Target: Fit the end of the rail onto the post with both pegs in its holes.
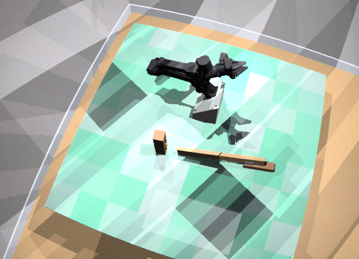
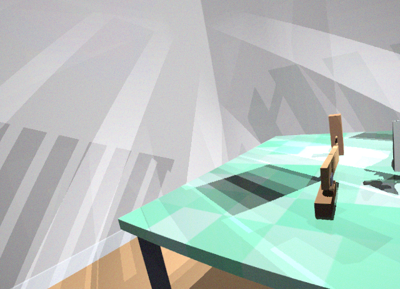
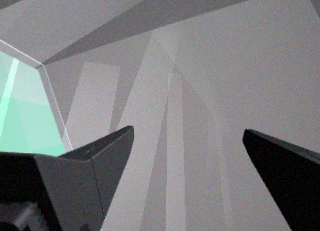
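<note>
The wooden rail lies with its far end on the low footboard block. Its near end is low, pointing at the post and apart from it by a short gap. The short wooden post stands upright. Its pegs stick out toward the rail end; they are small in the top view and partly hidden in the exterior view. The holes in the rail end are not visible. My gripper is open and empty, raised well away from the rail, beyond the arm's base.
The arm's grey base block stands behind the post and rail in the top view, with the arm folded above it. The green patterned table ends at its edges around the scene. Dark shadows fall across it.
</note>
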`<state>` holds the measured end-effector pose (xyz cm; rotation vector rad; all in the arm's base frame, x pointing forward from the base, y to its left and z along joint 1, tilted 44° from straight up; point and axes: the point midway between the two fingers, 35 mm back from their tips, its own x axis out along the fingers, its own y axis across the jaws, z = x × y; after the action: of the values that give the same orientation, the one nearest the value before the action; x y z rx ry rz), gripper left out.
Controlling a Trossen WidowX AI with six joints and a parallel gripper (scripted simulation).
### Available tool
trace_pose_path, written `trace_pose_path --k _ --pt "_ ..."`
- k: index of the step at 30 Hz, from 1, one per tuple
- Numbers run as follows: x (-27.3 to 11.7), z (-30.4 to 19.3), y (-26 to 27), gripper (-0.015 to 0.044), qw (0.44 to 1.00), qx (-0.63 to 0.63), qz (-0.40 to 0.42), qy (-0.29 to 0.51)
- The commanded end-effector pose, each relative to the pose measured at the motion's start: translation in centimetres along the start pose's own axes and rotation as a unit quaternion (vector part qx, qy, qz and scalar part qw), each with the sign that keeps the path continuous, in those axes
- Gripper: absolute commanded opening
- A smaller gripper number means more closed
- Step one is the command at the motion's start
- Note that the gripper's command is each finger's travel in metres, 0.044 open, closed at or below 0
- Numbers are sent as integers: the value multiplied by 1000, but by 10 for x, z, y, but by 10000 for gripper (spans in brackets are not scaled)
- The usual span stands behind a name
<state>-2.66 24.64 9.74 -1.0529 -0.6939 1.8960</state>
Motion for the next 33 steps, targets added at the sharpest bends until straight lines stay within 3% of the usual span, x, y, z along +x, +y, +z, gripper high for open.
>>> trace_pose_path --k 1,8,16,20,25,33 --pt "0 -3 -1 426 1000 3 0 7" --pt "-16 -106 -31 440 959 110 31 259" --pt "-88 -223 -29 440 823 244 94 504" --pt "-125 -256 -17 440 752 288 136 577" --pt "-195 -294 14 440 616 361 221 665" --pt "-291 -317 55 440 444 406 361 713"
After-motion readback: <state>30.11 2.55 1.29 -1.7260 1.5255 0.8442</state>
